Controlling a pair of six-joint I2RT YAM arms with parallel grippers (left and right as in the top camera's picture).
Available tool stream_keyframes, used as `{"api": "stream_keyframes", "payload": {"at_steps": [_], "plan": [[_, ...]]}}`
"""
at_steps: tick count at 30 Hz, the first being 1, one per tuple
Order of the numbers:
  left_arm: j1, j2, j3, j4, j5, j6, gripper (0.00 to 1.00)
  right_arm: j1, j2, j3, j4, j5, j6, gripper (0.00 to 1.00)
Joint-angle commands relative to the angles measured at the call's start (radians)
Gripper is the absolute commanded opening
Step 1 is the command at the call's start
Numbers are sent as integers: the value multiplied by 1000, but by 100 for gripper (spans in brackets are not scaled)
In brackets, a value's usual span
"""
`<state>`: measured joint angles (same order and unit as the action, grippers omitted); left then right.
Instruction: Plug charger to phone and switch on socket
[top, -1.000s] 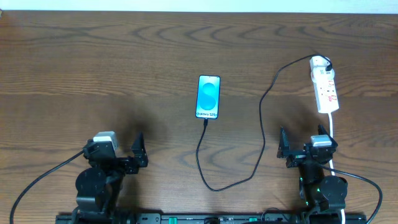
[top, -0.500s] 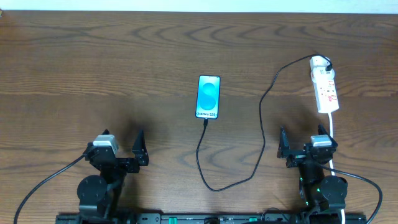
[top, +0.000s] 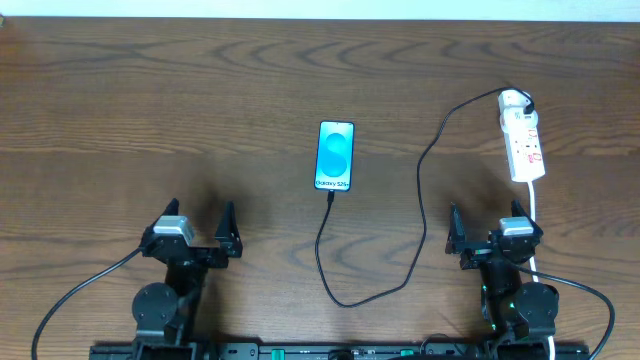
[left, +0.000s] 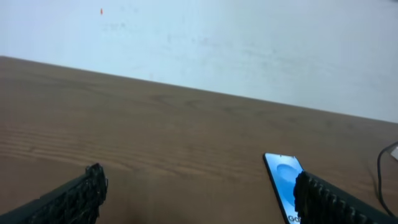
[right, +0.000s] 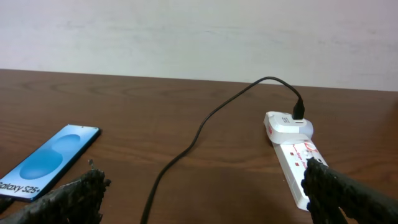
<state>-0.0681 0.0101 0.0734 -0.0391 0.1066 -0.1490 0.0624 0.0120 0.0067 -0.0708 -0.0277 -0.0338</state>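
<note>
The phone lies flat mid-table, blue screen up; it also shows in the left wrist view and the right wrist view. The charger's black cable runs from the phone's near end in a loop to the white adapter, which sits in the far end of the white socket strip. The plug tip sits at the phone's bottom edge. My left gripper is open and empty at the near left. My right gripper is open and empty just near the strip.
The strip's thick white cord runs toward the near edge beside my right arm. A pale wall stands beyond the table's far edge. The wooden table is bare on the left.
My left arm has moved slightly forward, away from the near edge, and turned to face straight ahead. The right arm, phone, cable and strip have not moved.
</note>
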Motion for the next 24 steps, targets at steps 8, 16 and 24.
{"api": "stream_keyframes", "payload": {"at_steps": [8,16,24], "plan": [[1,-9,-69,189,13,18,98,3,-6,-1,-5,6,11,99],[6,-9,-69,212,9,54,98,3,-6,-1,-5,6,11,99],[6,-9,-69,93,-34,115,98,3,-6,-1,-5,6,11,99]]}}
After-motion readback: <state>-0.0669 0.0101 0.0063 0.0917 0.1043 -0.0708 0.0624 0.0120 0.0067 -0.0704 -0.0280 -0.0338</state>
